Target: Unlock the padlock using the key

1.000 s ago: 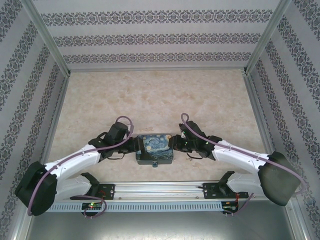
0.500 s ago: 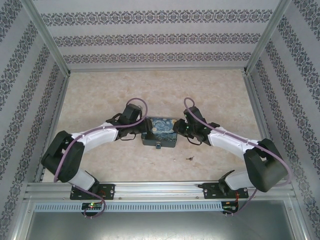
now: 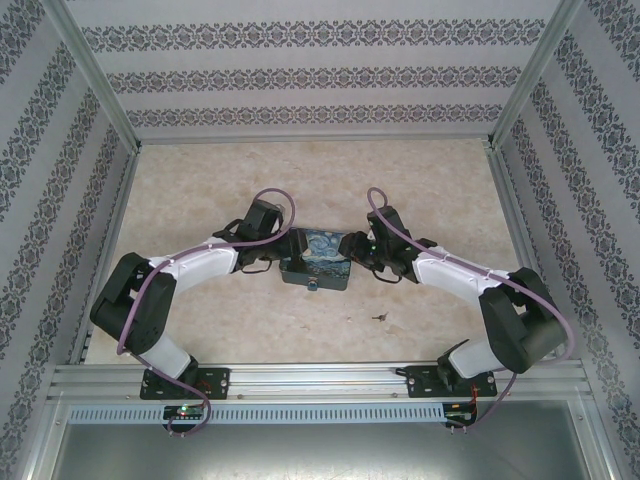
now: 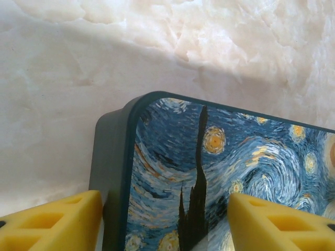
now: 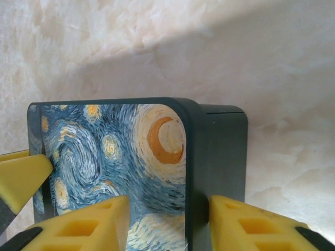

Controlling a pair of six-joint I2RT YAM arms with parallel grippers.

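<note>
The tiny blue padlock [image 3: 315, 286] hangs on the near front wall of the night-sky painted box [image 3: 318, 256] in the middle of the table. The key [image 3: 380, 317], a thin dark sliver, lies loose on the table in front of the box and to its right. My left gripper [image 3: 285, 250] [image 4: 165, 209] is at the box's left end, its yellow fingers [image 4: 52, 222] wide apart astride the lid's edge [image 4: 125, 157]. My right gripper [image 3: 352, 252] [image 5: 168, 214] is at the right end, open astride the box's right rim [image 5: 191, 157].
The marble-patterned tabletop [image 3: 300, 180] stretches beyond the box to patterned walls on three sides. An aluminium rail [image 3: 320, 378] carrying both arm bases runs along the near edge. The left gripper's yellow finger [image 5: 21, 180] shows at the left of the right wrist view.
Both arms have reached farther from their bases and the box has moved away from the near edge with them. The key now lies in plain sight on the table. Both grippers' jaws have widened.
</note>
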